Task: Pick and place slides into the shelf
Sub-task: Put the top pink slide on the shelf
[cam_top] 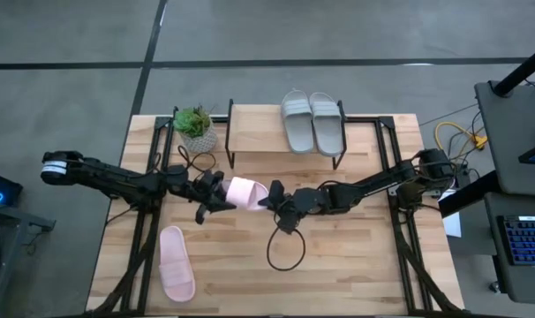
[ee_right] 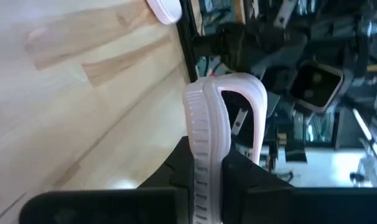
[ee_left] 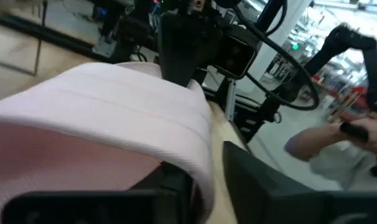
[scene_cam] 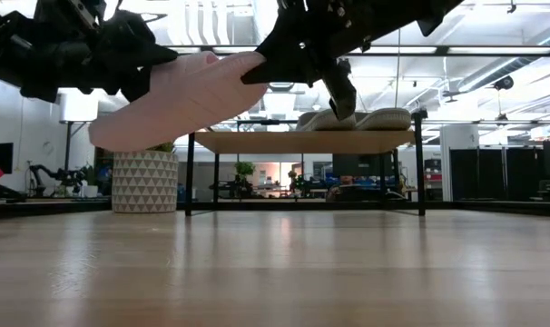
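Observation:
One light pink slide hangs in the air over the middle of the table, between my two grippers. My left gripper is shut on its left end and my right gripper on its right end. The low view shows this slide well clear of the tabletop. The second pink slide lies flat on its sole near the table's near left. The grey-green pair lies side by side, soles down, on the shelf at the far edge. My left gripper has the slide by the side of its wide strap. One finger is under the strap and the other finger is outside it. It comes in level from the table's left. The slide is lifted clear. My right gripper pinches the end of the sole between its two fingers, one finger on each face. It comes in level from the table's right, along the slide. The sole stands on edge in the hold, and the strap arches off to one side.
A small potted plant stands left of the shelf at the far edge. A black cable loop hangs in the air from my right arm. A person's arm shows beyond the table. Bare wood lies at the near right.

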Controlling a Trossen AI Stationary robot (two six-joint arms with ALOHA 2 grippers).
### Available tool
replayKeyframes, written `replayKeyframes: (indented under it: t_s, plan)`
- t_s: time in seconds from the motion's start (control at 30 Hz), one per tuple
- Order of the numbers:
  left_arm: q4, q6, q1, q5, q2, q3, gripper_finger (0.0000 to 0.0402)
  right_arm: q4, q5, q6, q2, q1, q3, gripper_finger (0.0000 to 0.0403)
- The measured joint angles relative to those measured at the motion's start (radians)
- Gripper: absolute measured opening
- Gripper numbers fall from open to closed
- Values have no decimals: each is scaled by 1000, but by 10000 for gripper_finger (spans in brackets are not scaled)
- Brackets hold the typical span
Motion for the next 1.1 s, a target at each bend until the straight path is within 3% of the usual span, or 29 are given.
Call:
replayKeyframes:
  t_s: [0.3,0.53,0.73,1.1]
  plan:
    - [6,146,0,-12,-7,0,219,-7,78,59,-18,36,0,28]
    - [56,190,0,-12,-14,0,294,-61,140,96,-52,81,1,28]
    - [75,182,0,-13,-23,1,328,-142,223,149,-61,117,2,28]
    - [76,243,0,-6,-170,1,332,-173,389,191,-79,204,2,28]
